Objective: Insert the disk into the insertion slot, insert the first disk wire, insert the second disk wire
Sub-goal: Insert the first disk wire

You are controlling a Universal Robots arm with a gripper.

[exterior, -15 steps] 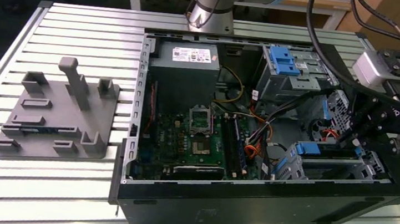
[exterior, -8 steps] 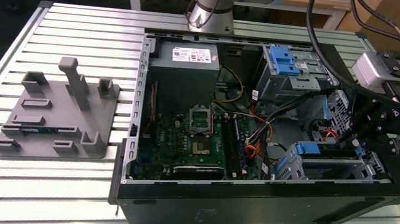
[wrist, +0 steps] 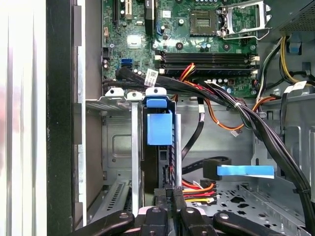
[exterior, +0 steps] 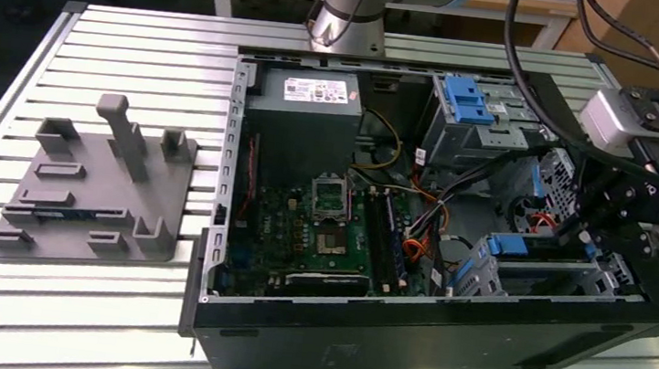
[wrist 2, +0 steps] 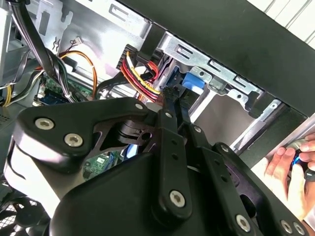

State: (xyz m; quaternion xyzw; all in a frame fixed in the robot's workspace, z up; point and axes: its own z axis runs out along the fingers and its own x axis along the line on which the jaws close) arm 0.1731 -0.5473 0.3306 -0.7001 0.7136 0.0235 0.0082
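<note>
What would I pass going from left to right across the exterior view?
Grey plastic fixture → green motherboard → tall silver cage with a blue clip → end effector, reaching into the computer case; the first wrist view shows it shut on a disk wire.

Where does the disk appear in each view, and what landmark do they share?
Exterior view: disk in the case corner, at the exterior view's right.
First wrist view: disk edge-on, beside red-yellow wires.
Second wrist view: disk beside red-yellow wires.
Shared landmark: motherboard.
</note>
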